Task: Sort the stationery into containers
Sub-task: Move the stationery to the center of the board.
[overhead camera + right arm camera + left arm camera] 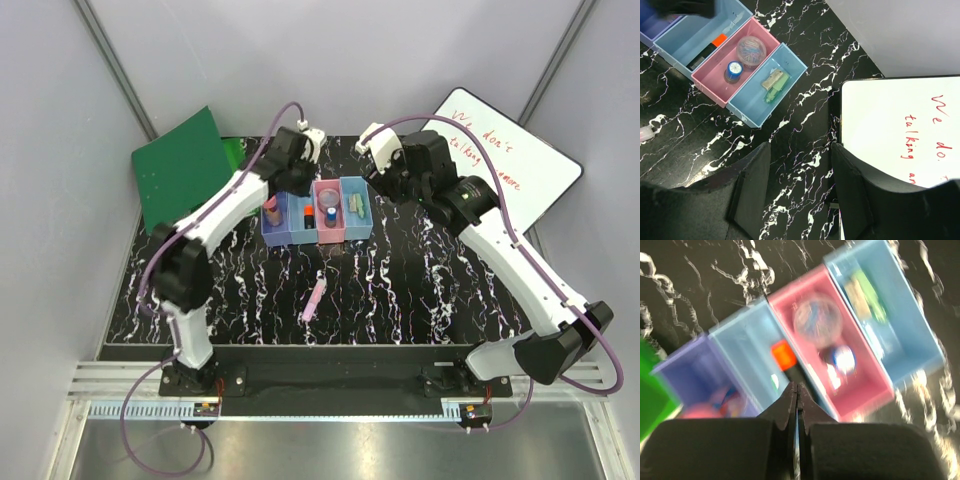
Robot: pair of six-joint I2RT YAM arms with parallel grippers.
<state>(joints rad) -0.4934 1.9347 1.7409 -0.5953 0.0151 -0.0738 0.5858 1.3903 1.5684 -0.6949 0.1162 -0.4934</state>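
Observation:
The containers (345,236) are four joined bins: purple-blue, light blue, pink, light blue. My left gripper (797,388) hovers over them, shut with nothing between its fingers; from above it (292,186) hangs at their back left. An orange-capped marker (783,356) lies in the second bin. The pink bin (865,400) holds a round grey piece (817,320) and a small blue piece (844,359). A green highlighter (776,90) lies in the rightmost bin. A pink marker (314,298) lies loose on the table. My right gripper (800,155) stands open and empty, right of the bins.
A whiteboard with red writing (910,125) leans at the back right, close beside my right gripper. A green folder (185,165) stands at the back left. The black marbled table top (400,290) runs out to grey walls on three sides.

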